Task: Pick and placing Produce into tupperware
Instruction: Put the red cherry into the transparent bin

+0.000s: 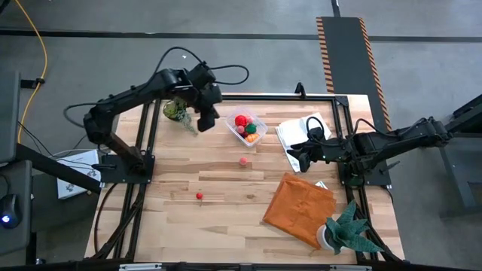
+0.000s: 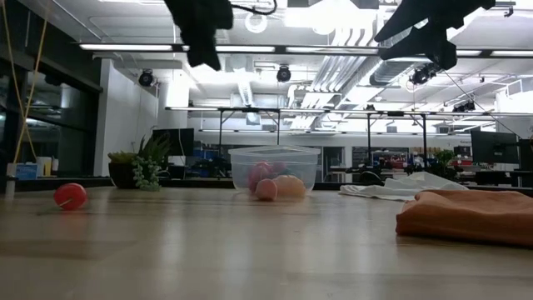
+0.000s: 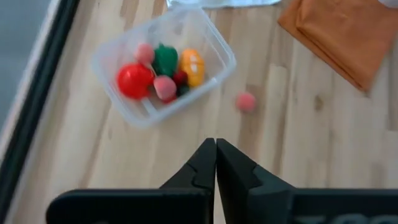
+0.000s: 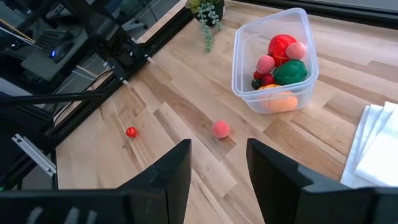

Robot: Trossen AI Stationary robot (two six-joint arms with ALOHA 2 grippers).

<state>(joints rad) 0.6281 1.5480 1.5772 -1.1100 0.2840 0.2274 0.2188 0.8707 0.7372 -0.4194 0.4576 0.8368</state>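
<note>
The clear tupperware (image 1: pixel 230 120) stands at the table's far middle, with red, pink, green and orange produce (image 3: pixel 163 68) inside. A loose pink piece (image 1: pixel 244 161) lies on the wood just nearer than it. A small red piece (image 1: pixel 199 196) lies farther toward the near left. My left gripper (image 3: pixel 216 146) hangs shut and empty, high above the table to the left of the tupperware (image 3: pixel 143 115). My right gripper (image 4: pixel 217 155) is open and empty, raised to the right of the tupperware (image 4: pixel 245 74), over the white cloth.
A white cloth (image 1: pixel 305 132) lies at the far right and an orange cloth (image 1: pixel 300 207) nearer on the right. One potted plant (image 1: pixel 177 111) stands at the far left under my left arm, another (image 1: pixel 346 229) at the near right corner. Bare wood spans the near left.
</note>
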